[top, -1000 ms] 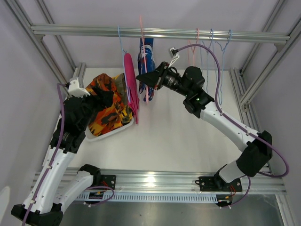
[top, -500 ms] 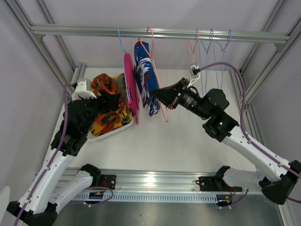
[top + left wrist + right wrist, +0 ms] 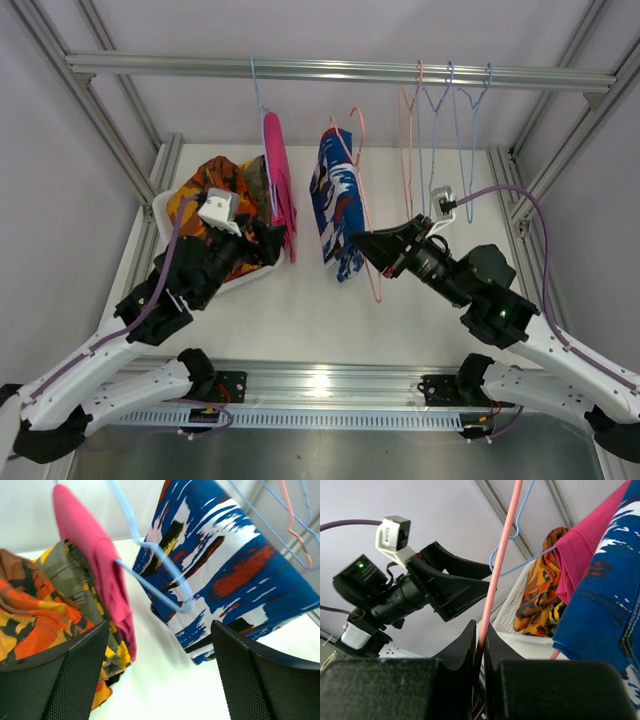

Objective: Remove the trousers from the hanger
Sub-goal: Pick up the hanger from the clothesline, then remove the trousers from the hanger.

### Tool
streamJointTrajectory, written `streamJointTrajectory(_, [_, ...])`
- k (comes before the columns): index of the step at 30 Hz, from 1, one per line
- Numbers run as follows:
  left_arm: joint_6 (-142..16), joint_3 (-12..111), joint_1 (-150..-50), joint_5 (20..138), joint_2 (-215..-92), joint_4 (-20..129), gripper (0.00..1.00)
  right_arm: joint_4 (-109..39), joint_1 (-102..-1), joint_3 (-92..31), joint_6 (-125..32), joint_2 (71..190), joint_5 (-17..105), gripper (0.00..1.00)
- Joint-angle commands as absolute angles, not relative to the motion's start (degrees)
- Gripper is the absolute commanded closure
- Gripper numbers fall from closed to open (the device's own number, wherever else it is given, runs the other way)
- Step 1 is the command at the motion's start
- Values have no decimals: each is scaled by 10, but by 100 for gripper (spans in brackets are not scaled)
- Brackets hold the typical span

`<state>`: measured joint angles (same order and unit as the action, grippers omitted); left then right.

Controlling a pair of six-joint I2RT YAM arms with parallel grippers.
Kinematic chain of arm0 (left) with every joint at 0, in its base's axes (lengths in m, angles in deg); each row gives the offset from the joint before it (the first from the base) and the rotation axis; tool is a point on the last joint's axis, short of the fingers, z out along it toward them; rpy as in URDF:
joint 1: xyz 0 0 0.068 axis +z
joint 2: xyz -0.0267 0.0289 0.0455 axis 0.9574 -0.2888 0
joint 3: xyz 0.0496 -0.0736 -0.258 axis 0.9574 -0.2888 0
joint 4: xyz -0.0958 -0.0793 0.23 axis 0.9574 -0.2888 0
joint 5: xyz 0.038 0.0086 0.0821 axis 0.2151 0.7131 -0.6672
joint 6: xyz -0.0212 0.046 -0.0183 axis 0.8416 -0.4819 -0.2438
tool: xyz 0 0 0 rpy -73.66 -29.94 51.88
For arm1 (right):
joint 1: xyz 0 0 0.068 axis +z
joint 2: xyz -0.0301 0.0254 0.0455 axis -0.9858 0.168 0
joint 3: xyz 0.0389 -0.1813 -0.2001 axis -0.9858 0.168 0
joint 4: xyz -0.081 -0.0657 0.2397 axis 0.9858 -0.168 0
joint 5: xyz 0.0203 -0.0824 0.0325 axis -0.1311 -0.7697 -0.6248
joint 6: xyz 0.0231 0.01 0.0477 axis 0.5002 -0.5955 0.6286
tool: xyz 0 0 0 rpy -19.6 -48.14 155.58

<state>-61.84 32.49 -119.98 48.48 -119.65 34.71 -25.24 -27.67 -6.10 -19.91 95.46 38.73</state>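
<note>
1. The surface is a white table inside an aluminium frame, with pale walls around it. A metal rail crosses the far side above the table.
2. At the left a white basket holds the orange camouflage trousers and the yellow-and-dark camouflage trousers.
3. The pink trousers hang on a blue hanger that is hooked on the rail, just beside the basket.
4. The blue-and-white trousers hang on a pink hanger. This hanger is tilted and its hook is apart from the rail.
5. Three empty hangers are on the rail at the right. Bare table lies between the two arms and at the far right.
6. The right gripper reaches from the right toward the middle, with its fingers pressed together on the wire of the pink hanger.
7. The left gripper stretches over the edge of the basket toward the pink trousers. Its fingers are spread wide and hold nothing.
</note>
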Motion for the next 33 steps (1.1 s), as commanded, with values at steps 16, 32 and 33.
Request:
streamJointTrajectory(16, [-671,313,-1552,120,-1275,380,1,-256,-182,-36,-210,823,54,100])
streamJointTrajectory(32, [-687,166,-1596,116,-1389,786,0,-315,-183,28,-127,785,35,100])
streamJointTrajectory(33, [-691,160,-1597,122,-1395,804,0,-317,-183,30,-119,781,34,100])
